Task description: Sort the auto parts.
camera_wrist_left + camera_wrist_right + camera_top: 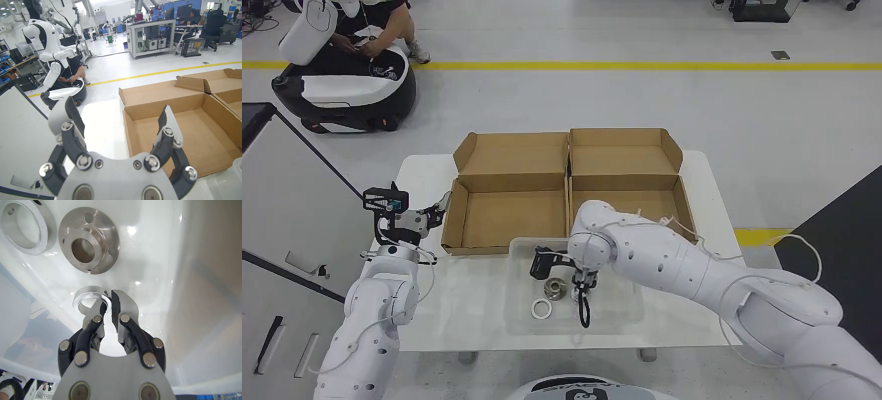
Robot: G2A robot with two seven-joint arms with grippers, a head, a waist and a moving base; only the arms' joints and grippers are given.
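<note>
Small ring: a small silver metal ring [88, 296] with a small hole in its rim sits inside the bin, at the right gripper's tips. I cannot tell whether it rests on the bin floor or hangs just clear of it.
Right gripper: the right gripper [110, 303] reaches down into the bin. Its jaws are closed on the small ring's wall, one black ribbed pad [103, 310] inside the bore and the other against the outside.
Flanged hub: a grey steel flanged hub [88, 240] with bolt holes around its disc lies flat on the bin floor, near the small ring but apart from it.
Large ring: a larger pale aluminium ring [24, 226] lies flat just beside the hub.
Bin: a white translucent plastic bin [617, 300] stands on the near part of the white table [707, 180].
Boxes: two open brown cardboard boxes stand side by side behind the bin with their lids folded back, the left box [507, 215] touching the right box [627, 205].
Left gripper: the left gripper [117, 106] hangs above the table beside the left box's outer wall, jaws spread wide and holding nothing.
</note>
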